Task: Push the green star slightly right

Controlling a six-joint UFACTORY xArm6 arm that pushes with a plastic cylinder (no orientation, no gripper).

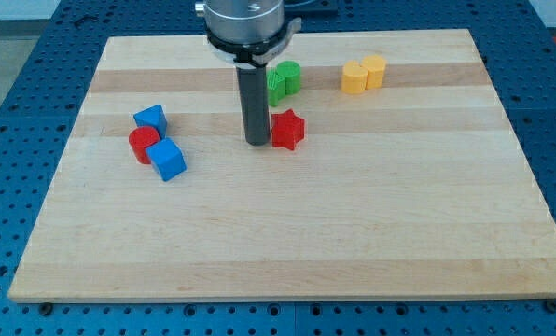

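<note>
The green star [275, 86] lies near the board's top centre, partly hidden behind the rod, with a second green block [290, 76] of rounded shape touching its right side. A red star [287, 129] lies just below them. My tip [257, 142] rests on the board just left of the red star and below and a little left of the green star.
Two yellow blocks [354, 77] [374, 69] sit together at the view's top right. At the left, a blue block [151, 119], a red cylinder [144, 143] and a blue cube [167, 160] cluster together. The wooden board [278, 243] lies on a blue perforated table.
</note>
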